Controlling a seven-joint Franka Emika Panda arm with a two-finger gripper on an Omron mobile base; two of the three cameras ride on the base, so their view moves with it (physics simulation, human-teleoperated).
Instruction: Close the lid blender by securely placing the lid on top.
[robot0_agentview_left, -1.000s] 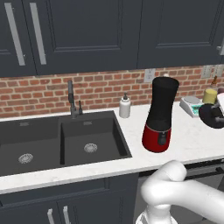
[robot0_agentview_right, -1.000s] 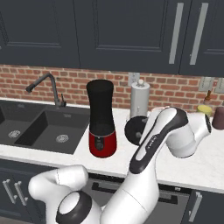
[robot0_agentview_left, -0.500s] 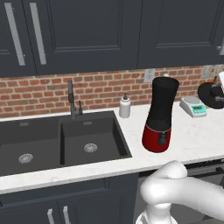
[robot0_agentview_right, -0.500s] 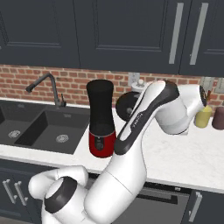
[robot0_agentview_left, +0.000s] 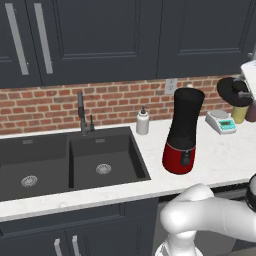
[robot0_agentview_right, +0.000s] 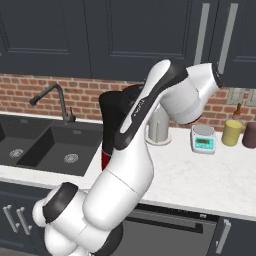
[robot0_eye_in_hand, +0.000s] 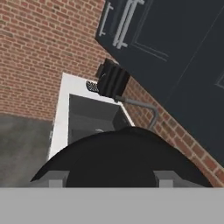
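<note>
The blender (robot0_agentview_left: 182, 131), a black tapered jar on a glossy red base, stands open-topped on the white counter right of the sink. In the right base view my arm hides most of the blender (robot0_agentview_right: 109, 120). The lid (robot0_agentview_left: 233, 91), a flat black disc, hangs tilted in the air to the right of the jar and a little above its mouth. My gripper (robot0_agentview_left: 242, 92) is shut on the lid at the view's right edge. In the hand view the lid (robot0_eye_in_hand: 127, 157) bulges up between my fingertips (robot0_eye_in_hand: 57, 179), with the gripper (robot0_eye_in_hand: 113, 180) closed around it.
A white soap bottle (robot0_agentview_left: 143, 121) stands beside the double sink (robot0_agentview_left: 70, 162) and faucet (robot0_agentview_left: 82, 115). On the counter at the right are a small scale (robot0_agentview_left: 221, 121), a yellow jar (robot0_agentview_right: 231, 132), a dark red jar (robot0_agentview_right: 249, 135) and a metal canister (robot0_agentview_right: 159, 125). Dark cabinets hang overhead.
My gripper has lifted the lid from counter height to above the level of the jar's mouth, drifting slightly left. The arm has swung up high in the right base view.
</note>
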